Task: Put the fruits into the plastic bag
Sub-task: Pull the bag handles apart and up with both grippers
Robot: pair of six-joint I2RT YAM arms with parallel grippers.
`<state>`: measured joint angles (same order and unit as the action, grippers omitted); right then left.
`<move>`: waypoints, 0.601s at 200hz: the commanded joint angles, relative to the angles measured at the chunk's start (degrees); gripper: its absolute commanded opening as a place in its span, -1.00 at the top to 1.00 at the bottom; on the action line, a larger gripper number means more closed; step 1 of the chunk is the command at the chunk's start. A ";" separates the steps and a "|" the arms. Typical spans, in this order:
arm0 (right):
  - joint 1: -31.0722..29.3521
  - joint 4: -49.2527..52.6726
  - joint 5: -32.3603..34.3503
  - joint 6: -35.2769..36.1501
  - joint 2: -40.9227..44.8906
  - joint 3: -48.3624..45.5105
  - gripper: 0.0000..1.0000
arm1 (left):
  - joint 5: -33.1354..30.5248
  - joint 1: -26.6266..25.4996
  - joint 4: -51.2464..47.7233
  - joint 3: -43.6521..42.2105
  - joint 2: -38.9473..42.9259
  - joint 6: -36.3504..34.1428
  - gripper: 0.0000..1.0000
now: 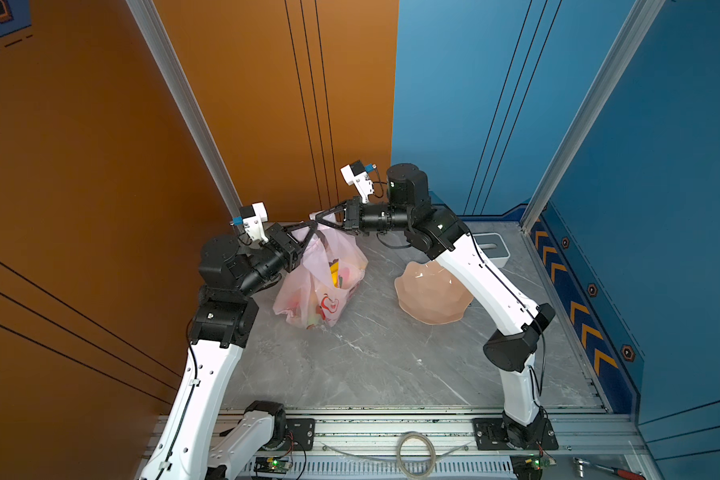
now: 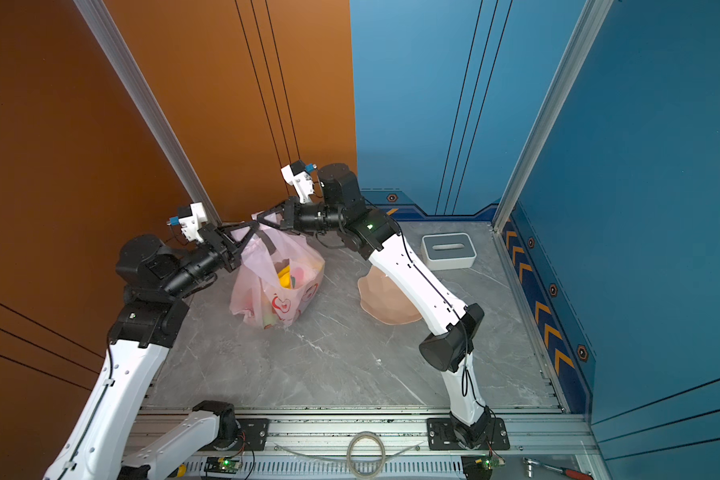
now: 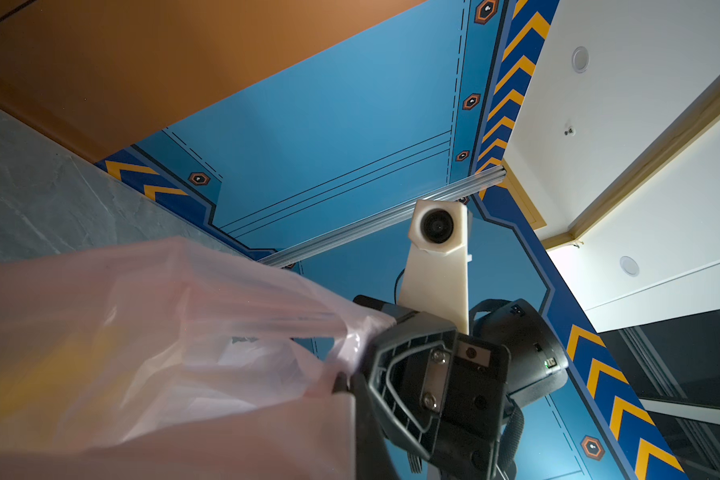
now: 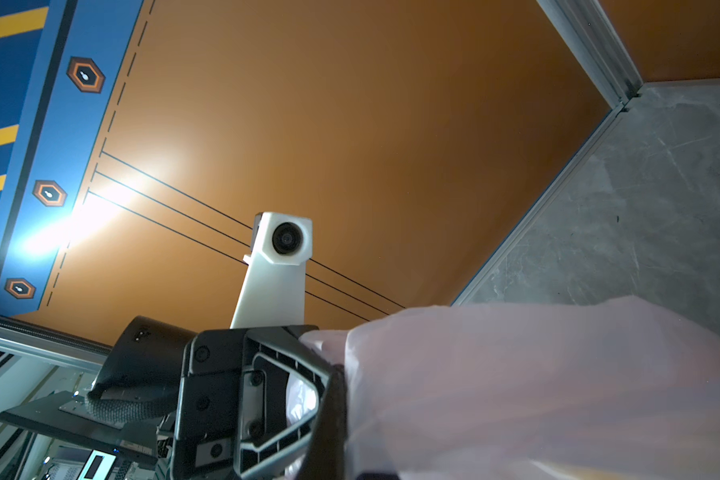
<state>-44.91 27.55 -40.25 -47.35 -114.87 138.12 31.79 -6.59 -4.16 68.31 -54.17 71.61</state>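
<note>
The pale-pink plastic bag (image 1: 321,286) (image 2: 275,291) stands at the back left of the grey table, pulled up by its handles. My left gripper (image 1: 313,227) (image 2: 257,227) is shut on one handle and my right gripper (image 1: 314,216) (image 2: 256,216) on the other, their tips almost meeting above the bag. The fruits lie inside it: a yellow banana (image 1: 334,271) (image 2: 284,277) and reddish shapes show through the mouth and film. Both wrist views show bag film (image 3: 163,332) (image 4: 516,395) bunched at the shut jaws, left gripper (image 3: 352,388), right gripper (image 4: 336,374).
A peach scalloped bowl (image 1: 429,295) (image 2: 385,305) sits right of the bag, partly under my right arm, with no fruit in its visible part. A white-and-grey slotted box (image 1: 493,247) (image 2: 448,250) stands at the back right. Walls close in behind.
</note>
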 commanded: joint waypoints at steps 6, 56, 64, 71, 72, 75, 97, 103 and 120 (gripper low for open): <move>-1.30 -0.30 2.45 5.38 8.93 -5.25 1.00 | 1.00 -0.68 2.49 -0.98 3.19 -0.92 1.00; -3.21 1.02 8.76 9.42 21.87 -20.25 1.00 | 1.60 -1.84 1.33 -4.54 7.44 0.10 1.00; -3.59 1.10 9.79 9.68 23.77 -22.22 1.00 | 1.70 -2.24 1.09 -5.12 8.13 0.33 1.00; -3.94 1.18 10.75 9.90 25.45 -24.05 1.00 | 1.62 -2.71 1.09 -5.84 8.75 0.63 1.00; -3.95 1.19 10.87 9.91 25.69 -24.31 1.00 | 1.57 -2.81 1.09 -5.92 8.83 0.63 1.00; -4.17 1.19 11.30 10.09 26.45 -25.10 1.00 | 1.53 -3.08 1.09 -6.24 9.04 0.84 1.00; -4.80 1.10 14.90 10.79 31.41 -31.07 1.00 | 0.44 -5.05 1.09 -8.88 10.44 1.25 1.00; -4.71 1.14 15.76 10.98 32.48 -32.62 1.00 | 0.17 -5.49 1.08 -10.24 10.58 1.26 1.00; -3.66 1.11 17.60 10.62 34.71 -37.58 1.00 | -0.16 -6.39 1.09 -12.11 9.98 1.09 1.00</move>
<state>-49.52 30.17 -27.88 -38.30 -83.46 105.67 31.99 -11.79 -4.12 58.67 -44.03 72.73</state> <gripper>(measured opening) 0.051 0.045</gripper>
